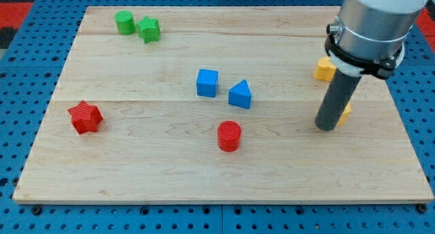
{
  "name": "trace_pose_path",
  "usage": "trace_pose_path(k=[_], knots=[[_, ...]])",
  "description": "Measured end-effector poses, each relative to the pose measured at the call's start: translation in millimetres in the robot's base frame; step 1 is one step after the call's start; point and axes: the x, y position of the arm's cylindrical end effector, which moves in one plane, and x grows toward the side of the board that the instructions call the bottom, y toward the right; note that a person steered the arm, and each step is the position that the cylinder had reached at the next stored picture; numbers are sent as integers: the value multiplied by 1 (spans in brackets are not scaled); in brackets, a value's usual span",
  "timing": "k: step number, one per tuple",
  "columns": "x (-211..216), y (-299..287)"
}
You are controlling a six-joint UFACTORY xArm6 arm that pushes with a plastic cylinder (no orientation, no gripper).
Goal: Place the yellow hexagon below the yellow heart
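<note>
My tip (327, 127) rests on the board at the view's right. A yellow block (346, 112) shows just right of the rod, mostly hidden behind it, touching or nearly touching the tip; its shape cannot be made out. Another yellow block (323, 69) sits above it, partly hidden by the arm's grey body; its shape is also unclear. The two yellow blocks lie one above the other, a short gap apart.
A blue cube (207, 83) and blue triangle (240, 95) sit mid-board. A red cylinder (229, 136) lies below them. A red star (85, 117) is at the left. A green cylinder (124, 22) and green star (149, 29) are at the top left.
</note>
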Motion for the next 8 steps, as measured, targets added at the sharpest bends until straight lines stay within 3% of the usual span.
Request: trace_pose_path(k=[2, 3, 4, 6, 7, 8], knots=[[-29, 0], [9, 0], [4, 30], [-34, 26], [-31, 26], [12, 26]])
